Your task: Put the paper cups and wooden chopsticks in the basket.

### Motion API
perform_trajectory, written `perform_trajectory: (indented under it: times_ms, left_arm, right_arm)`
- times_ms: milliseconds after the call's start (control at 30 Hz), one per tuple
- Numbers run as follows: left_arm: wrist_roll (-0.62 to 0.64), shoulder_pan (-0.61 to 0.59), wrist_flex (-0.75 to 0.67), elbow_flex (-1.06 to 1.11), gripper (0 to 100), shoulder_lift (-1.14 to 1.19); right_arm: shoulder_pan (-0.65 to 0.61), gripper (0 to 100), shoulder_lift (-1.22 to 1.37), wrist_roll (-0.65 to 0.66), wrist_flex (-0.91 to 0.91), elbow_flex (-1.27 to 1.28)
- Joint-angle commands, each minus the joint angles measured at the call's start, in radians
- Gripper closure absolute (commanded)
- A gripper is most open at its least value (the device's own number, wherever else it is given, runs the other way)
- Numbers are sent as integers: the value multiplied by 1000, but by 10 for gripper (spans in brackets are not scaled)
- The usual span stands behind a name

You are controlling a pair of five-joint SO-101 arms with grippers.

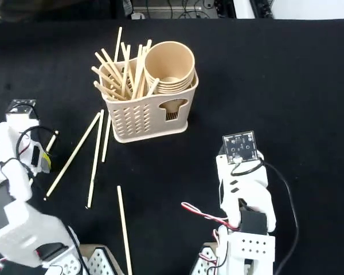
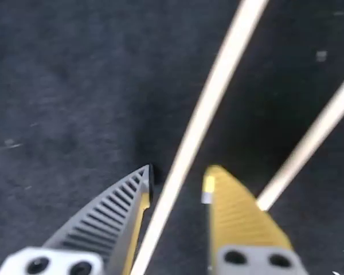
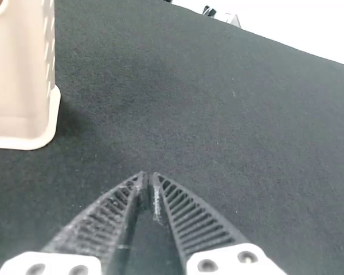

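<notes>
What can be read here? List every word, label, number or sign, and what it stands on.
None can be read.
The basket, paper cups and chopsticks: plain, no print.
The camera board on the right arm: tiny marks, too small to read.

The left gripper (image 2: 178, 172) straddles a chopstick (image 2: 218, 86), apparently without touching it.

Beige slotted basket (image 1: 143, 117), black table (image 1: 286, 86)

table (image 1: 309, 86): black cloth | behind far edge: dark cables (image 1: 178, 8) | far corner: white surface (image 1: 315, 8)
</notes>
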Motion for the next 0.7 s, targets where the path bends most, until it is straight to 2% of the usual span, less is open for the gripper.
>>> perform_trajectory:
  times_ms: [0,233,467,567,667]
  left_arm:
    - [-8,-7,-41,-71,972,64]
    - [-8,1,-3,7,972,-91]
    - [3,97,89,156,972,-543]
    - [101,177,48,194,971,-760]
    - [238,272,-81,211,971,-944]
  right_arm:
    - [-12,985,-8,9,2,-2]
    - [-12,985,-8,9,2,-2]
    - [-12,985,-8,9,2,-2]
    - [-12,985,-8,9,2,-2]
    - [-12,985,-8,9,2,-2]
